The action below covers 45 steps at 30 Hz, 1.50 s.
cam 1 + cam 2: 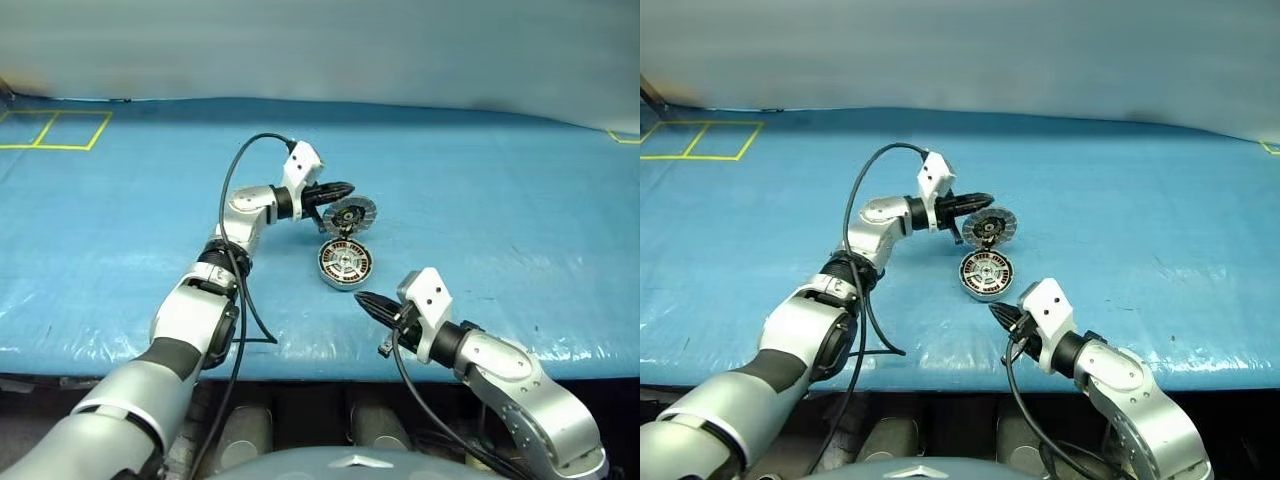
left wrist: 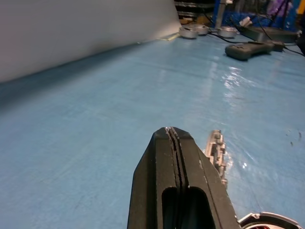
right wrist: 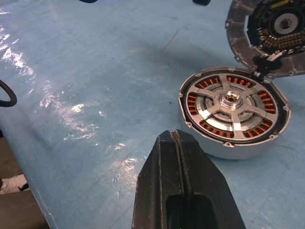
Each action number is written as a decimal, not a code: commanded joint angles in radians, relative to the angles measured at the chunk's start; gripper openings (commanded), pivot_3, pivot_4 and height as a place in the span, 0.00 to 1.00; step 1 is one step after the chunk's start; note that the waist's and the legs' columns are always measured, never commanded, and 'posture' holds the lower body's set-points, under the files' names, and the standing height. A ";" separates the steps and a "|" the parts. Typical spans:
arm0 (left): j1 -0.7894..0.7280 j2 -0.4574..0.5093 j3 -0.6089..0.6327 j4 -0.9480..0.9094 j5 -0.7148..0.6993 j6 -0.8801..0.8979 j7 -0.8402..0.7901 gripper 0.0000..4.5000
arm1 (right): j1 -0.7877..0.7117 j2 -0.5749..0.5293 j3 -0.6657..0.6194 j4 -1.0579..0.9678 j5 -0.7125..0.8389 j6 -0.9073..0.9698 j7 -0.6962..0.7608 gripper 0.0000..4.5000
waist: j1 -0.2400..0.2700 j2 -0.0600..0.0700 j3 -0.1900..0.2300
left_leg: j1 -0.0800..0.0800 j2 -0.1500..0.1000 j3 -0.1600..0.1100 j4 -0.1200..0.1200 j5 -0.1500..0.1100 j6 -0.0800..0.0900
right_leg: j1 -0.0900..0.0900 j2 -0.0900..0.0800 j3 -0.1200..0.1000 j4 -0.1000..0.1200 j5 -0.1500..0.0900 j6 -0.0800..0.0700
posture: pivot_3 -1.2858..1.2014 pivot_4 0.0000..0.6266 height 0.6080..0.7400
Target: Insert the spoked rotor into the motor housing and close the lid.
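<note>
Blue plastic sheeting covers the counter (image 1: 480, 180) on which I find the work laid out. The motor housing (image 3: 228, 148), a shallow round silver-rimmed metal cup with copper-orange windings inside, lies flat near the counter's front edge. The spoked rotor (image 3: 232, 109), a grey metal wheel with a thin rim, a few spokes and a central hub, is seated inside the housing, with the windings visible between its spokes. The lid (image 1: 350, 214), a round disc with pale grey radial segments around a dark centre, stands raised on edge at the far side of the housing, joined to its rim and not closed. I see the left gripper (image 1: 345, 188) reaching across from the left, its jaws pressed together, with the tip just beside the upper edge of the raised lid; I cannot tell from these views whether it touches the lid. In the left wrist view the lid's toothed edge (image 2: 217, 155) appears just beside the black fingers (image 2: 178, 191). The right gripper (image 1: 362, 298) hangs near the front edge of the counter, close to the housing but apart from it, its jaws together and empty.
</note>
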State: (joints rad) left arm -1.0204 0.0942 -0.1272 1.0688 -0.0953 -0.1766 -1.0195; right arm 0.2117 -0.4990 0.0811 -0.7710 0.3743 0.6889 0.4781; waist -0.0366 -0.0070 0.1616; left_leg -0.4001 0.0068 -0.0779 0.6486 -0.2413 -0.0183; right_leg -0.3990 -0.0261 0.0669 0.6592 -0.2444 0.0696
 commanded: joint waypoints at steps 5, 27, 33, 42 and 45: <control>0.031 -0.008 -0.053 -0.032 0.055 -0.087 -0.129 0.00 | 0.040 0.009 -0.038 -0.075 0.016 -0.002 -0.043 0.00 | -0.001 0.000 0.000 | 0.000 0.000 0.000 0.001 0.000 0.000 | 0.000 0.000 0.001 0.000 -0.001 0.001 | 0.52 0.24 1.00; 0.234 0.049 -0.169 -0.321 0.082 0.097 -0.292 0.00 | 0.005 -0.087 -0.097 -0.093 0.074 0.035 -0.015 0.00 | 0.000 0.000 0.000 | 0.001 0.001 0.000 0.003 0.000 0.000 | 0.001 0.000 0.000 0.002 -0.002 0.004 | 0.52 0.24 1.00; 0.287 0.101 -0.233 -0.380 0.125 0.038 -0.312 0.00 | -0.016 -0.073 -0.069 -0.067 0.062 0.027 -0.025 0.00 | 0.001 0.001 -0.001 | 0.002 0.001 0.000 0.003 0.000 0.000 | 0.002 0.000 0.001 0.002 0.000 0.000 | 0.52 0.24 1.00; 0.331 0.113 -0.115 -0.642 -0.079 0.239 -0.292 0.00 | -0.028 -0.038 -0.086 -0.044 0.062 -0.009 -0.026 0.00 | 0.001 0.001 -0.001 | 0.002 0.001 0.000 0.003 0.000 0.000 | 0.002 0.000 0.000 0.002 -0.001 0.001 | 0.52 0.24 1.00; 0.382 0.137 -0.087 -0.803 -0.155 0.333 -0.287 0.00 | -0.034 -0.033 -0.089 -0.045 0.060 -0.022 -0.029 0.00 | -0.002 0.001 -0.001 | 0.002 0.001 0.000 0.003 0.000 0.000 | 0.002 0.000 0.000 0.002 0.000 0.001 | 0.52 0.24 1.00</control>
State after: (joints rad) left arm -0.6596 0.2209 -0.2370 0.3564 -0.1955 0.1096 -1.3075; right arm 0.1822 -0.5375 0.0101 -0.7939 0.4372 0.6955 0.4523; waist -0.0391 -0.0059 0.1606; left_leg -0.3975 0.0082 -0.0777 0.6511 -0.2413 -0.0182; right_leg -0.3967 -0.0258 0.0676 0.6609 -0.2447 0.0701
